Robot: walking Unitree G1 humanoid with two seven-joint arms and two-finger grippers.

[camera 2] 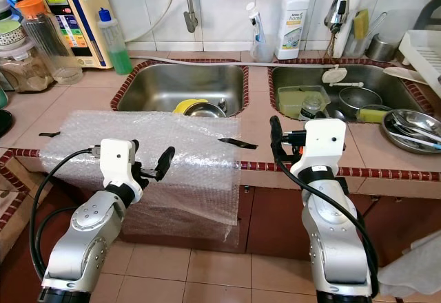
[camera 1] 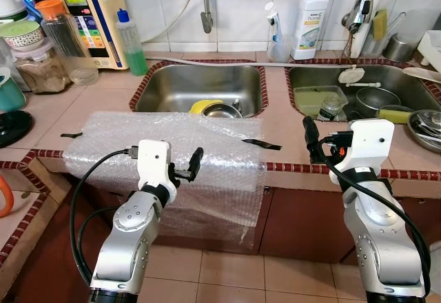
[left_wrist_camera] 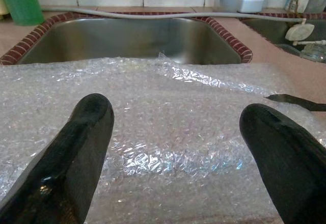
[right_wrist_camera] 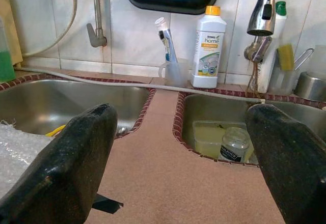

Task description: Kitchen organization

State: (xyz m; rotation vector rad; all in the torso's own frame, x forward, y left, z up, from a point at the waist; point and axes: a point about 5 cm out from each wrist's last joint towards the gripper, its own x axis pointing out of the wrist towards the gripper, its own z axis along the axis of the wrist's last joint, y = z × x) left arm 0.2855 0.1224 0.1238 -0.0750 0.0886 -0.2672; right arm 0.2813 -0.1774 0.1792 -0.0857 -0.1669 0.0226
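- Bubble wrap sheet [camera 1: 165, 144] lies with its long axis along the counter [camera 1: 289, 127] edge, its front part hanging over.
- Left gripper [left_wrist_camera: 175, 147] fingers wide open above the sheet — holding nothing.
- Right gripper [right_wrist_camera: 178, 158] fingers wide open over bare counter — empty.

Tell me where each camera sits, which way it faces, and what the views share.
Head stereo views: look forward and down at the counter, both arms in view.
Left wrist view: between the open left gripper fingers, over the bubble wrap.
Right wrist view: between the open right gripper fingers, toward the detergent bottle.
Shared: the left sink.
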